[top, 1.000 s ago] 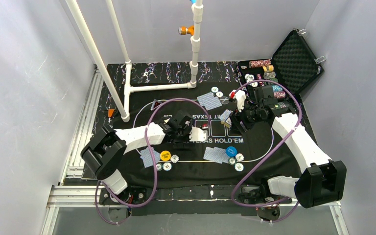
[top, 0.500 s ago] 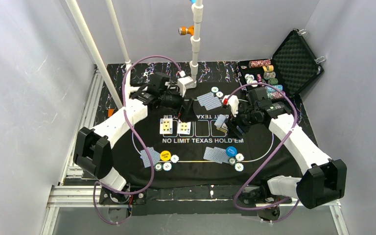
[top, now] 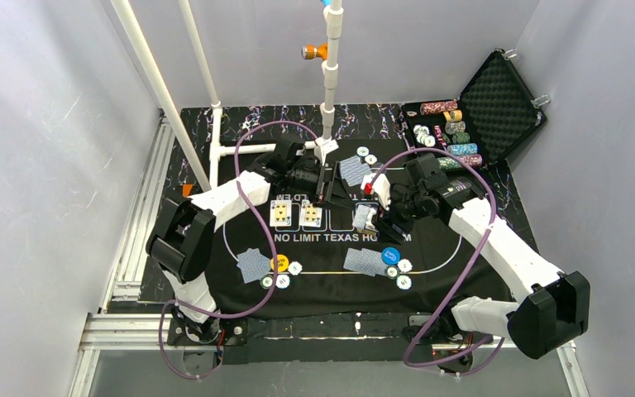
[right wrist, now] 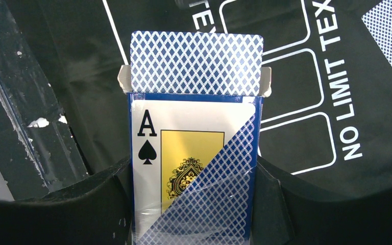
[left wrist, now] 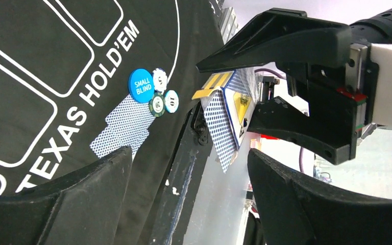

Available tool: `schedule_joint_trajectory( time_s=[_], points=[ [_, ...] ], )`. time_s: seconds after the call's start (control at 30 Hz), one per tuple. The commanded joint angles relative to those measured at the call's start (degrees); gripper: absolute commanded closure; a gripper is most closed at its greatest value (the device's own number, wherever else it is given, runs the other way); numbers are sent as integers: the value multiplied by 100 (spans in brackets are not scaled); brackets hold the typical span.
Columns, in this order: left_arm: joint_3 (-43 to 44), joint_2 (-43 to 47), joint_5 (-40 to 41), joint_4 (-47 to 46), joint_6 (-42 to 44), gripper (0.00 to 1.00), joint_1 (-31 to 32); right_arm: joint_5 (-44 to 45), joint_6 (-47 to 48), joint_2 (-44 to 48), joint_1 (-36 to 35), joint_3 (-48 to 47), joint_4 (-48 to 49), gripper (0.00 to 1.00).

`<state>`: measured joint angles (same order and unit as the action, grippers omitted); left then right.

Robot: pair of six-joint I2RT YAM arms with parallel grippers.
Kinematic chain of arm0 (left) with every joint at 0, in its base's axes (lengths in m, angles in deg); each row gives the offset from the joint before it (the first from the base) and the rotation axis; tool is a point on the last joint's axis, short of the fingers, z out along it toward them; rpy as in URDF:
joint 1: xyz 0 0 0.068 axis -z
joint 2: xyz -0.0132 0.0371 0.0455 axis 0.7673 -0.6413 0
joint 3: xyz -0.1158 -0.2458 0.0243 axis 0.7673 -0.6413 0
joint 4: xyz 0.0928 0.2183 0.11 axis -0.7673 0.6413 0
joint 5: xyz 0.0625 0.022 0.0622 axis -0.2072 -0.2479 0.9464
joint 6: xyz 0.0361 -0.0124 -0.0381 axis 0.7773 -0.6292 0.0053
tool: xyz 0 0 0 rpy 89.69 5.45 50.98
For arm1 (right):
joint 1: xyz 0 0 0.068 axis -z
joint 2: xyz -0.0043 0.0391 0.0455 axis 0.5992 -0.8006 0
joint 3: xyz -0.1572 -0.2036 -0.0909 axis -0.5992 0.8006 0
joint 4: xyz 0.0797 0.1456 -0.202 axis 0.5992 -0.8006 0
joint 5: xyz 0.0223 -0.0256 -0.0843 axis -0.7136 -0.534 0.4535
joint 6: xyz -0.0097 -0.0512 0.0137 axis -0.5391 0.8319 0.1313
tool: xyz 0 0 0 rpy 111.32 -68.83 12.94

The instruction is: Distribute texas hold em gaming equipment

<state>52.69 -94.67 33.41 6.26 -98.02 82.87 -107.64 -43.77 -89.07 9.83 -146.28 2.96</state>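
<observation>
My right gripper point(top: 378, 217) point(right wrist: 194, 166) is shut on a blue card box point(right wrist: 194, 173) printed with an ace of spades, held above the mat's middle. One blue-backed card point(right wrist: 196, 64) sticks out of its open top. My left gripper point(top: 324, 188) point(left wrist: 189, 153) is open and empty, its jaws facing the box point(left wrist: 229, 117) at a short distance. Two face-up cards point(top: 295, 214) lie in the mat's printed boxes. Face-down cards point(top: 254, 265) point(top: 364, 261) point(top: 352, 169) lie by the yellow button point(top: 279, 263), the blue button point(top: 390, 255) point(left wrist: 142, 85) and small chips point(top: 282, 281) point(top: 403, 282) point(top: 363, 151).
The black mat point(top: 430, 240) covers the table. The open foam-lined case point(top: 496, 99) with chip stacks point(top: 451, 128) stands at the back right. White pipe posts point(top: 215, 149) point(top: 328, 91) rise at the back left and back middle. Purple cables loop over both arms.
My left gripper has left the mat's middle, swung to the back left, then come right toward the card box. Two face-up cards now show there. My right gripper has shifted left with the box.
</observation>
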Motion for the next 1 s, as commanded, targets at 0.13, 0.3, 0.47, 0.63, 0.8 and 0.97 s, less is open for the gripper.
schedule_joint_trajectory(
  time_s=[0.13, 0.3, 0.47, 0.63, 0.8, 0.97],
  points=[
    [138, -224, -185, -193, -313, 21, 306, -149, 113, 62, -131, -343, -26, 99],
    [96, -425, -204, -191, -302, 25, 359, -98, 140, 122, -132, -329, -26, 99],
    [-7, -343, -200, -189, -243, 38, 338, -54, 140, 183, -132, -299, -44, 99],
    [-102, -203, -233, -249, -285, 47, 167, 10, 155, 248, -132, -180, -14, 99],
    [-71, -153, -406, -316, -335, 53, 128, 71, 137, 204, -132, -136, 39, 99],
    [-166, 14, -515, -513, -516, 46, 92, 278, 89, 214, -132, -48, 122, 99]
  ],
)
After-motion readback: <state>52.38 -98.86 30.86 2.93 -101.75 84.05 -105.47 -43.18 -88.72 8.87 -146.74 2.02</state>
